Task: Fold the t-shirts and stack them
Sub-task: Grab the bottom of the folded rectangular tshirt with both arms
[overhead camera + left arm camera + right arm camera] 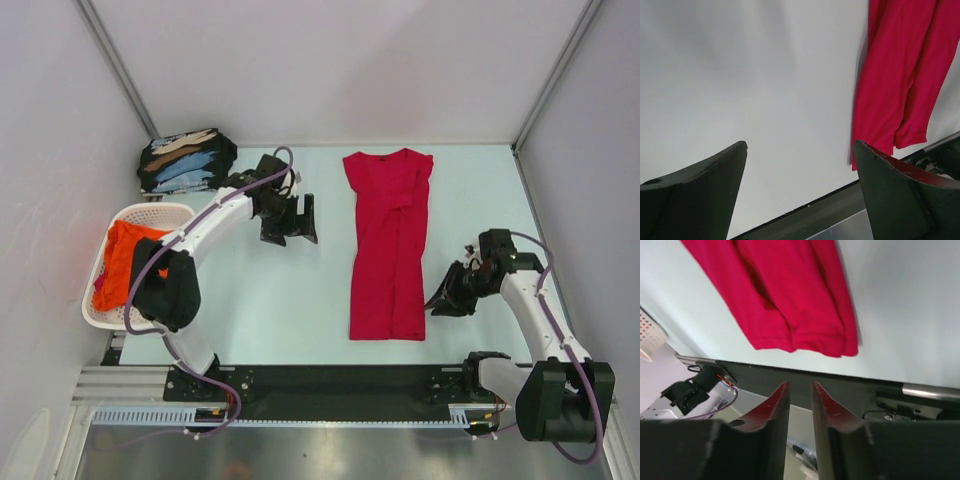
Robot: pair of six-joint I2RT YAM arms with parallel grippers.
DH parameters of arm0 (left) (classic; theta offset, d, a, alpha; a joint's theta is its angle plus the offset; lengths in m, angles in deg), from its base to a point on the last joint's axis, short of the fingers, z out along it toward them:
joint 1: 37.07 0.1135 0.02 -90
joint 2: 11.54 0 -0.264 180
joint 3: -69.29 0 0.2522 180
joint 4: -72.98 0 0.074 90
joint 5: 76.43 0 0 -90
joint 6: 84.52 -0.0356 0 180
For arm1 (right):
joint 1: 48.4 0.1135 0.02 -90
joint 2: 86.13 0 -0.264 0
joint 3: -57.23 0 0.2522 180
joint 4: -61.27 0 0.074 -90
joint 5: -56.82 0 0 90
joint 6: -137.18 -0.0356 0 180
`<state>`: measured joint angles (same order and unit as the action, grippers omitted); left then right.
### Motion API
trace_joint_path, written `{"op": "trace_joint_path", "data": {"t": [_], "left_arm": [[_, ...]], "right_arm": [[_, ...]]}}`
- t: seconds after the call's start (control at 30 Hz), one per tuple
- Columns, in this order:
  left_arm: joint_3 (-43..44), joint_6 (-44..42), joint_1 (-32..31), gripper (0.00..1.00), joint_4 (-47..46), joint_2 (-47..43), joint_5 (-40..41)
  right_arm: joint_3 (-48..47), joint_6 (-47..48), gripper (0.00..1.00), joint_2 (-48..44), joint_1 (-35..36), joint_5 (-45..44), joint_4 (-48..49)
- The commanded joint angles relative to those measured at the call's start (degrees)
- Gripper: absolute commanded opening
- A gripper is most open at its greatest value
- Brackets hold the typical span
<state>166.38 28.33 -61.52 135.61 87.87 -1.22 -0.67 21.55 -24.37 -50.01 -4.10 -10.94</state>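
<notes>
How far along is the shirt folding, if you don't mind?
Done: folded black shirts stacked at the back left. Under way: the red shirt, folded into a long strip, left gripper and right gripper empty either side. Left: folding it shorter, stacking it, then the orange shirt in the basket.

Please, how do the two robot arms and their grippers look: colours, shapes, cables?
Both the left arm and the right arm have white links with black joint housings. A thin lilac cable runs along each. The left gripper and right gripper are black, each with two wedge-shaped tapering fingers.
</notes>
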Motion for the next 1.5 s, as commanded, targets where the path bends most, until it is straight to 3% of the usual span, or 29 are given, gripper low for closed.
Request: {"op": "trace_joint_path", "data": {"t": [0.0,0.4,0.67,1.17,1.23,1.27,1.3,1.33,1.47], "left_arm": [[1.21,-4.04,0.63,0.94,-2.02,0.51,-4.46],[2.63,-6.94,3.62,0.97,-1.58,2.89,-7.71],[2.89,-5.8,4.58,1.0,-2.02,1.92,-8.06],[1.92,-5.27,5.11,1.0,-0.87,0.6,-6.57],[1.92,-5.27,5.2,1.0,-0.79,0.6,-6.4],[2.01,-5.19,5.2,1.0,-0.79,0.43,-6.4],[2.01,-5.19,5.29,1.0,-0.79,0.51,-6.4],[2.1,-5.27,5.29,1.0,-0.7,0.6,-6.4],[2.19,-5.36,5.64,1.0,-0.61,0.78,-6.22]], "right_arm": [[4.85,-4.51,0.25,-2.25,1.16,-0.17,-1.05],[11.97,-12.16,0.24,-0.86,7.31,-3.75,6.69],[9.78,-10.23,0.25,4.68,8.11,-8.78,9.84],[7.4,-9.71,0.25,16.19,10.04,-6.32,18.29],[6.79,-9.53,0.24,17.43,10.57,-5.62,19.16],[6.53,-9.27,0.18,17.95,10.75,-5.09,19.26],[6.0,-9.0,0.05,19.09,10.92,-4.83,19.08],[4.95,-8.74,0.02,19.36,11.18,-4.74,18.39],[2.05,-8.12,0.0,19.81,11.36,-4.91,16.54]]}}
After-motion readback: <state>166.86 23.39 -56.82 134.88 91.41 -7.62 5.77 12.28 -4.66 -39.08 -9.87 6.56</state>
